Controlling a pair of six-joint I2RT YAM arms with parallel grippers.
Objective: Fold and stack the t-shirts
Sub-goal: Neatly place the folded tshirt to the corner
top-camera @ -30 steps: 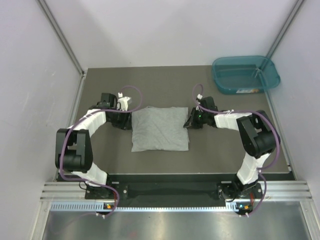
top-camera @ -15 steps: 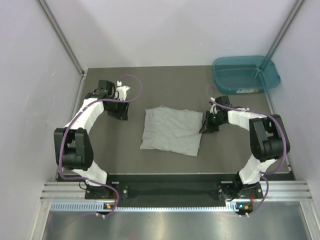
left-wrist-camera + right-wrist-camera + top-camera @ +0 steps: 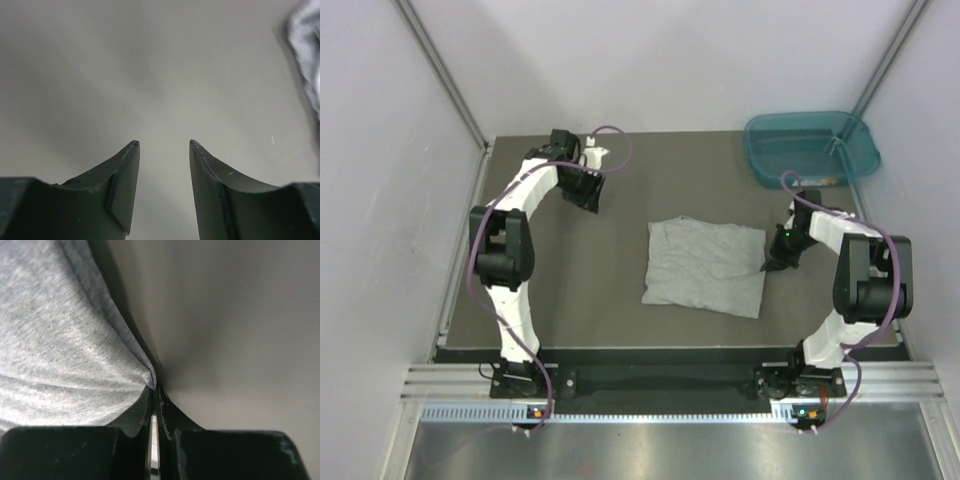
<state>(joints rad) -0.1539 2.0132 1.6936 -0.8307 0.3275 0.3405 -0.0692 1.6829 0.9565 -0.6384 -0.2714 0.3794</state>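
Teal plastic tub sits at back-rt corner of dark grey table.

The heather-grey t-shirt lies folded in a skewed rectangle, right of centre.

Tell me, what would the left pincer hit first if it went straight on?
Most likely only bare table: the open left pincer has nothing ahead of it. The grey t-shirt lies off to its right, out of line, though depth is unclear.
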